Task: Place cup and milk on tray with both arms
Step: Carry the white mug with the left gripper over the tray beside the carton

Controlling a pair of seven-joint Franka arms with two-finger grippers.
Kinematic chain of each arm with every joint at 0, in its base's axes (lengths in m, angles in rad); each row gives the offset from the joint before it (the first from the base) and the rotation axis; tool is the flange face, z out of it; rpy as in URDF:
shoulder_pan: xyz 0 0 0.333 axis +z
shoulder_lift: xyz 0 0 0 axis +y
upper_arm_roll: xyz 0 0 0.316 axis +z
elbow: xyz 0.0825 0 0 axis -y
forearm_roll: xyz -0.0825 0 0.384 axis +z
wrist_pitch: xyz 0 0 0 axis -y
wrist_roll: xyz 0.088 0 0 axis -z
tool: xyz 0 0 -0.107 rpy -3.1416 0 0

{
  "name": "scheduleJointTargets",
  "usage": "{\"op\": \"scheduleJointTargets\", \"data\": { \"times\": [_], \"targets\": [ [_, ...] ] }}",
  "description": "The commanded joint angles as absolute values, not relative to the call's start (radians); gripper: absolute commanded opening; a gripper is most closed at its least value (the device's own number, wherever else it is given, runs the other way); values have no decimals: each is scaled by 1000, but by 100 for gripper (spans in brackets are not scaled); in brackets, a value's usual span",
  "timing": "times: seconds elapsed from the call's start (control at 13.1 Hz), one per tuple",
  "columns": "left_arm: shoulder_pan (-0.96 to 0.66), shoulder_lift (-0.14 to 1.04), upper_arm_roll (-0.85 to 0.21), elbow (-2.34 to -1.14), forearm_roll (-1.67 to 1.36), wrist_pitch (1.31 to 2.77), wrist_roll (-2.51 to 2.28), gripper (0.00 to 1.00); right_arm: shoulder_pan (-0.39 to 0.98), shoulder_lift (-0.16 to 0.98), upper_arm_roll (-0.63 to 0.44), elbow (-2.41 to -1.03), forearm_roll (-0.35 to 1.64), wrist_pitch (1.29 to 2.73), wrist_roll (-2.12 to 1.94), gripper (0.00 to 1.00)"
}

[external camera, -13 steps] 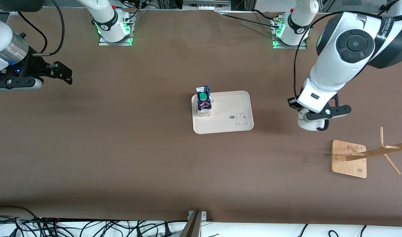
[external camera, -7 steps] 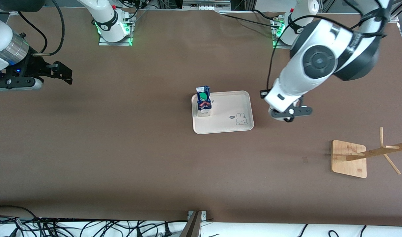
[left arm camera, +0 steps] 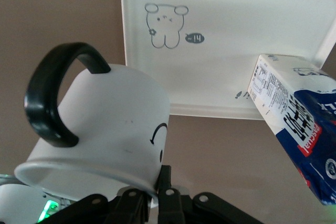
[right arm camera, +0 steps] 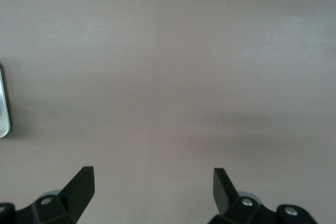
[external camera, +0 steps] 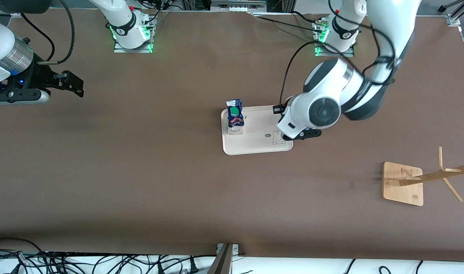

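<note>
The left gripper was clamped on the rim of the cup, holding it tilted in the air over the tray at the end toward the left arm. The milk stood upright on the tray at the end toward the right arm. The right gripper waited with fingers spread wide over bare table, holding nothing

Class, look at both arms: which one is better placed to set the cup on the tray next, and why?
Left. The left gripper already holds the cup over the tray's edge, away from the milk. The right gripper waits open over bare table.
</note>
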State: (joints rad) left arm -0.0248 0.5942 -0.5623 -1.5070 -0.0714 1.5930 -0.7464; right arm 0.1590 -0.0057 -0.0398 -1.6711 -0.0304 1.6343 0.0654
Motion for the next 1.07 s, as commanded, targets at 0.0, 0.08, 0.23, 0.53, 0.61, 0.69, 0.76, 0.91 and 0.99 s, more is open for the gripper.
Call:
{"op": "scheduleJointTargets", "data": {
  "times": [0.0, 0.08, 0.23, 0.53, 0.61, 0.69, 0.76, 0.91, 0.99],
  "targets": [
    [-79, 762, -561, -1398, -126, 1574, -782, 0, 149, -3, -28, -1652, -37, 1615, 67, 100],
    [-106, 779, -554, -1381, -129, 1575, -781, 0, 149, -3, -28, -1652, -37, 1615, 67, 100],
    [-113, 842, -554, -1338, -127, 1575, -770, 0, 149, -2, -28, -1652, -37, 1617, 69, 100],
    [-123, 857, -537, -1333, -78, 1663, -684, 0, 149, -3, -28, -1652, -37, 1615, 67, 100],
    [-124, 857, -519, -1335, -72, 1689, -663, 0, 149, -3, -28, -1652, -37, 1615, 67, 100],
    [-136, 862, -506, -1342, -71, 1700, -663, 0, 149, -2, -28, -1652, -37, 1615, 67, 100],
    [-149, 862, -502, -1344, -68, 1700, -667, 0, 149, -3, -28, -1652, -37, 1614, 67, 100],
    [-150, 867, -486, -1345, -42, 1704, -672, 65, 149, -3, -28, -1654, -37, 1614, 67, 100],
    [-146, 865, -486, -1345, -17, 1703, -660, 100, 149, -3, -28, -1654, -37, 1614, 67, 100]
  ]
}}
